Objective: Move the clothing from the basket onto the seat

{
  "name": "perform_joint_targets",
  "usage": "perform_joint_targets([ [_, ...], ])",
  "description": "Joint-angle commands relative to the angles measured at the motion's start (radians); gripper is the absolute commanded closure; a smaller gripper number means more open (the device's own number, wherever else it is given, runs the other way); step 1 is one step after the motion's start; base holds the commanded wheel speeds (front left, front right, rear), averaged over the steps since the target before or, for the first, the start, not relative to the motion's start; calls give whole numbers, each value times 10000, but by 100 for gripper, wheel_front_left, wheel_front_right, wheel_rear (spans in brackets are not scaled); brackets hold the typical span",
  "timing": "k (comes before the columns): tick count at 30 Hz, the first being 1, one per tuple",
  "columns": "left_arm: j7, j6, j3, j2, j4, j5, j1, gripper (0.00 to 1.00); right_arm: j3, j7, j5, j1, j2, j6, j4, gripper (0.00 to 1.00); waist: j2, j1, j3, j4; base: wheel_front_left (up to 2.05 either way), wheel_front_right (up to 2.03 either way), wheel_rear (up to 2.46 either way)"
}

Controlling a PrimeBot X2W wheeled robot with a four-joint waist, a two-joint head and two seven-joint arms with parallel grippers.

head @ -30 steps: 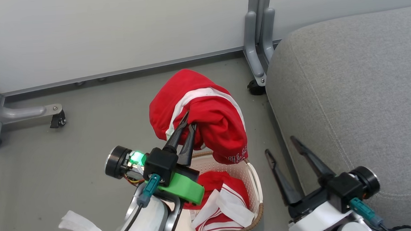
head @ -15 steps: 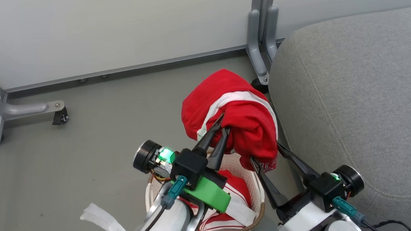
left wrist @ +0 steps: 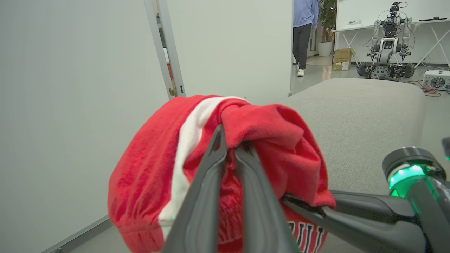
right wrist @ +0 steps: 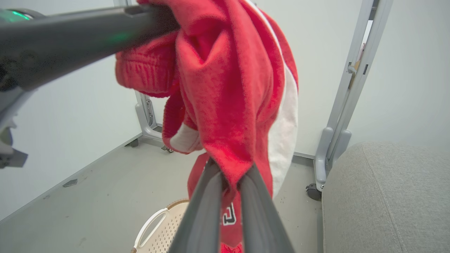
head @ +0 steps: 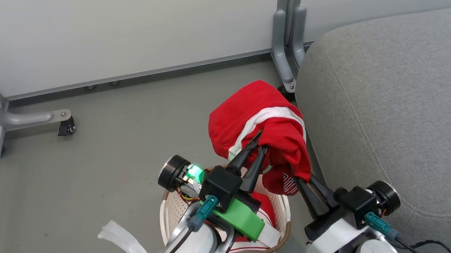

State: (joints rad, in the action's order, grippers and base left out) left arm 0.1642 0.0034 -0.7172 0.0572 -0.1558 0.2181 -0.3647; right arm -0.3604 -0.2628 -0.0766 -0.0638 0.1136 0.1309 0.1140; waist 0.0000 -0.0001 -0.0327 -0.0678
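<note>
While one red garment [head: 260,121] is held in the air above the far end of the basket [head: 284,231], none of the clothing is seen resting on the seat [head: 382,95]. The task is therefore judged to be under half done.

The left gripper [head: 262,142] is closed to a narrow gap on a bunched fold high in that garment. The right gripper [head: 305,182] is likewise nearly closed, with a lower red fold pinched between its fingers near the white-lettered hem. The garment hangs just beside the seat's rounded near corner; whether it touches cannot be told.

A second garment [head: 267,209], red with white stripes, is seen lying inside the basket, partly hidden by the left arm. The carry over the cushion, the release and the whole cycle for the second piece are judged outstanding.

The seat is a light-grey woven surface with stitched seams. The basket stands on a grey floor [head: 114,147], bounded by pale partition panels [head: 128,31] on metal legs with castors [head: 65,129]. Beyond the seat, in the left wrist view, a person [left wrist: 304,31] and another robot [left wrist: 386,38] are noted.
</note>
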Motion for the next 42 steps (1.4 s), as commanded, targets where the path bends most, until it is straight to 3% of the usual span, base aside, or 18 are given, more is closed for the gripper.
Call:
perform_joint_targets([
  [1, 10, 54, 3, 111, -50, 37, 83, 100, 28, -32, -51, 55, 53, -3, 38, 100, 0, 1, 2, -11, 0, 0, 0],
  [11, 86, 157, -25, 150, -367, 156, 209, 100, 105, -31, -126, 144, 61, -3, 66, 100, 0, 1, -9, 0, 0, 0, 0],
  [13, 105, 171, -32, 178, -418, 145, 199, 38, 93, -31, -156, 146, 59, -3, 77, 100, 0, 1, -2, 6, 0, 0, 0],
  [14, 134, 221, -17, 182, -441, 134, 199, 0, 77, -31, -176, 144, 61, -3, 94, 100, 0, 1, -3, 7, 0, 0, 0],
  [42, 206, 435, -56, 310, -580, 394, -93, 0, 231, -32, -264, -114, 27, -3, 167, 100, 0, 1, -303, -67, 0, 0, 0],
])
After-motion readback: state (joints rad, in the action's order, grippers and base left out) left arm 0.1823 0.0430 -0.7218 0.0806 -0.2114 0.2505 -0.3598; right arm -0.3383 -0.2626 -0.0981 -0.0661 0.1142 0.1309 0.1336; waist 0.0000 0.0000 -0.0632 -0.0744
